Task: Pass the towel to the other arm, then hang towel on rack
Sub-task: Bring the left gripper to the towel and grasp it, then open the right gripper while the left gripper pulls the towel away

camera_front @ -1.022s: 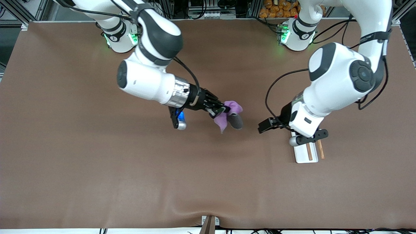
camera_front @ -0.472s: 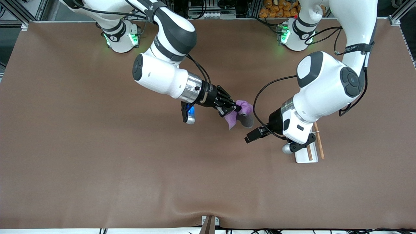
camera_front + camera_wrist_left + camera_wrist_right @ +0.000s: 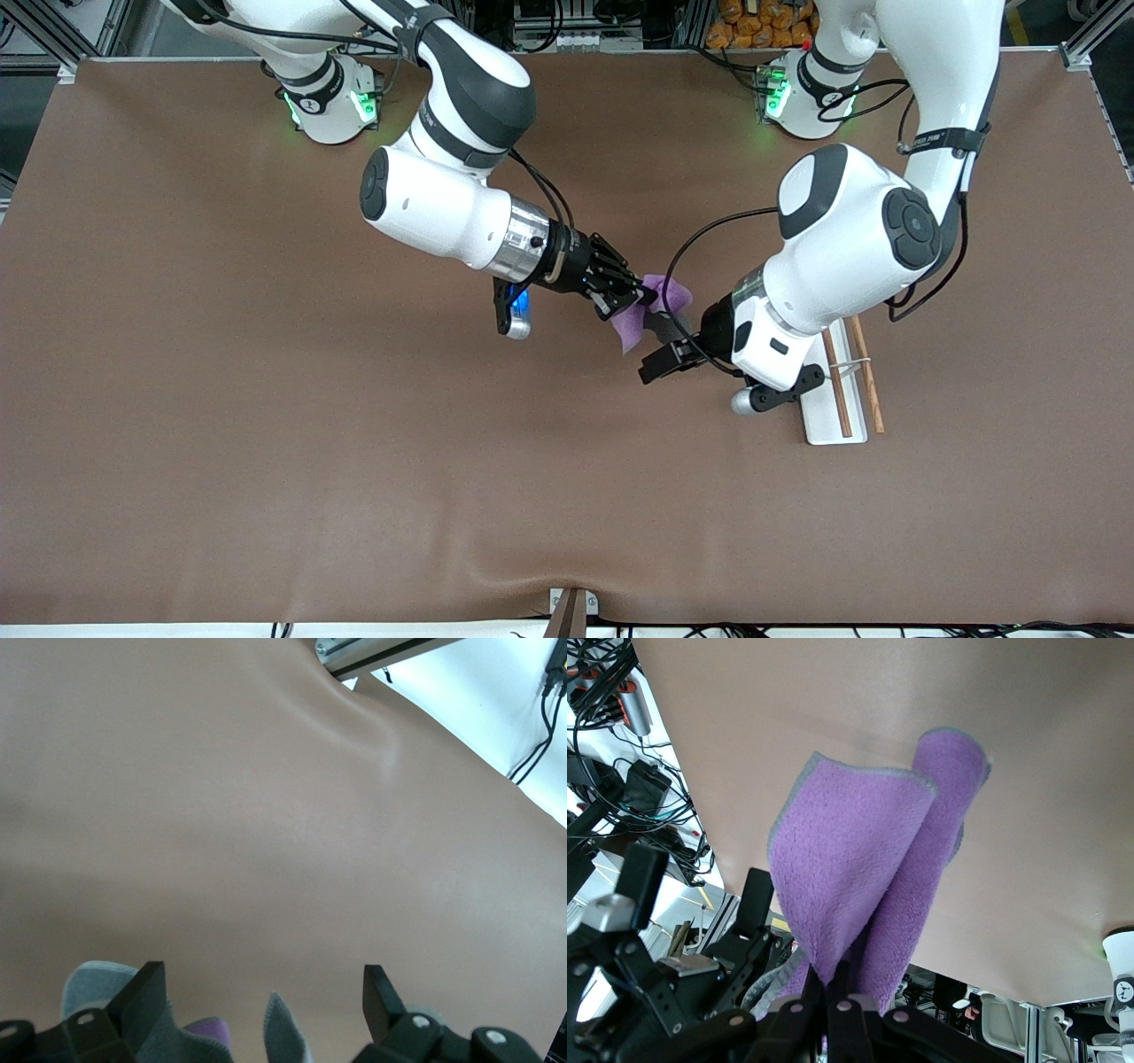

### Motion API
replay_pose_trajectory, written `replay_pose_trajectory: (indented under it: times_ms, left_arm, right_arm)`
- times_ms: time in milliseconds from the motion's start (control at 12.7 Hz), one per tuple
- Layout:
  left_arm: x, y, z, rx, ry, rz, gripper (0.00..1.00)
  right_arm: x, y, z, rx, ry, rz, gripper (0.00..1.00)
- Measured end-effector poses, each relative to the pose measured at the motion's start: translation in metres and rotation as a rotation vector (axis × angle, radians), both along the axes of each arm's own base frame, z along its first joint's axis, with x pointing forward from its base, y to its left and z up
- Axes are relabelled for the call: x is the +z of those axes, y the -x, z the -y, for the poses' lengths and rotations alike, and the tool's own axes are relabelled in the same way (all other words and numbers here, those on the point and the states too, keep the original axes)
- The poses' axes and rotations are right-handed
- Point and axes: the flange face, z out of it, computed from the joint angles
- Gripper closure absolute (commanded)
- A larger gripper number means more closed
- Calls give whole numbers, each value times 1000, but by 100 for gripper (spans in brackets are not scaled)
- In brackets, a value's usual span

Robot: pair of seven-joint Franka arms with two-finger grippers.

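holding the towel (image 3: pixel 651 306) up over the table's middle, the right gripper (image 3: pixel 631 299) has its fingers pinched tight on a bunched edge; in the right wrist view the cloth (image 3: pixel 868 877) hangs from the closed fingertips, purple face out with a grey hem, one side rolled into a tube.

next along the front view, the left gripper (image 3: pixel 660 361) sits just beside the towel, over the table, fingers spread apart. in the left wrist view its two fingers (image 3: pixel 142 992) stand wide, with grey folds and a bit of purple (image 3: pixel 208 1032) between them, close to the finger bases. i cannot tell whether either finger touches the cloth yet.

progress, judged: pickup done; handover at the approach stage, not completed. the towel is borne by the right gripper alone. left to do: left fingers close on the cloth, right lets go, then carry to the rack and hang.

toward the left arm's end, the rack (image 3: pixel 837 390) shows as a white base with thin wooden rods, partly under the left arm, nothing draped on it.

writing: small round marks on the arm bases (image 3: pixel 312 102), unreadable. no brand or label legible on towel, rack or grippers.
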Motion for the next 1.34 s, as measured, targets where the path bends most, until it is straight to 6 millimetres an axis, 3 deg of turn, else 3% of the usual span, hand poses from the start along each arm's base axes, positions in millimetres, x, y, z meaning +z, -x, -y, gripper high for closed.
replay_pose_trajectory:
  times_ms: [157, 393, 629, 943, 1258, 1336]
  left_arm:
    - [-8, 2, 10, -22, -6, -24, 29]
    - [-16, 12, 18, -66, -30, -92, 33]
    - [-15, 15, 20, -83, -37, -113, 33]
    - [-3, 15, 23, -77, 4, -115, 43]
    - [2, 17, 27, -73, 55, -150, 68]
    - [2, 18, 27, -76, 60, -159, 86]
  right_arm:
    - [0, 0, 0, 0, 0, 0, 100]
    - [0, 0, 0, 0, 0, 0, 100]
    - [0, 0, 0, 0, 0, 0, 100]
    - [1, 0, 0, -1, -1, 1, 100]
    - [1, -1, 0, -1, -1, 2, 100]
    - [1, -1, 1, -1, -1, 2, 100]
